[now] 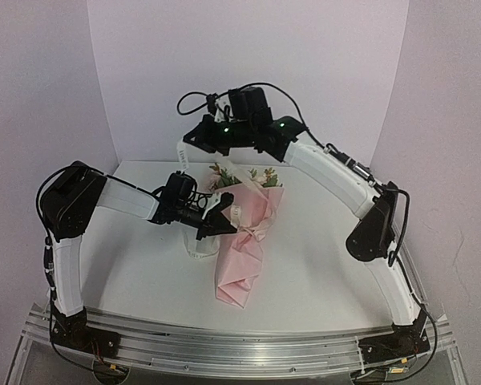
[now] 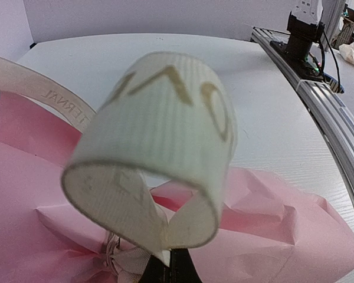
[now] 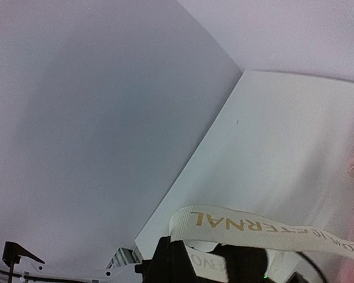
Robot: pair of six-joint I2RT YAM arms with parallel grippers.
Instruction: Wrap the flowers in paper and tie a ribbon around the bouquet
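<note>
- Nearest cam: ribbon loop, pinched at its base by L gripper, jaws clenched on it.
- R gripper: jaws clenched on other ribbon end, raised over worktop.
- Step, as judged: cinch knot. Draw ends apart evenly at low tension, so paper isn't torn or bouquet dragged.
- Posn: bouquet lies on worktop, waist just beside L jaws, well below R jaws.

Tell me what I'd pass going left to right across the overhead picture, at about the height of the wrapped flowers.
left arm's elbow → left gripper → bouquet → right arm's elbow
</note>
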